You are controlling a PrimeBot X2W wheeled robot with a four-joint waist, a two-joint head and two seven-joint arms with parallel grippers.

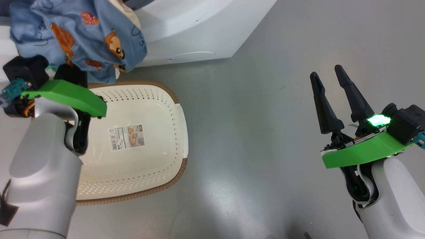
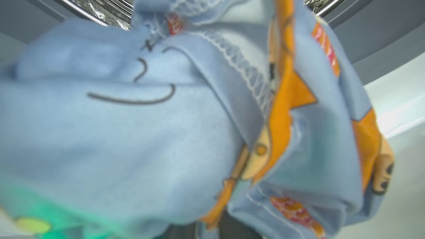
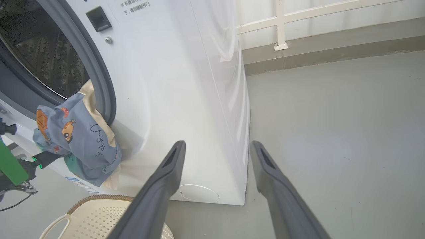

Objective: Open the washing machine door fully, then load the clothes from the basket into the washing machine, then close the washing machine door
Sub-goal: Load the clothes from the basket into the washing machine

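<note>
At the washer [image 1: 192, 33], my left gripper [image 1: 70, 75] holds up the clothes [image 1: 76, 30], a bundle of blue fabric printed with orange bears, against the lower edge of the washer's mouth. A cream piece [image 3: 88, 96] of the bundle lies against the grey gasket [image 3: 96, 66], with the steel drum [image 3: 43, 56] behind it. The bundle hangs down the washer's white front, off the floor [image 1: 249, 132]. The left fingers are buried in the fabric, pinching it. Through the left wrist camera the blue cloth lies right over the lens, with the drum's rim above it. The basket [image 1: 179, 109] stands on the floor just in front of the washer, below the bundle, the label [image 1: 127, 136] on its bottom in plain sight. My right gripper [image 1: 326, 71] hovers well apart from the washer, off its front corner, its two dark fingers spread wide and touching nothing.
</note>
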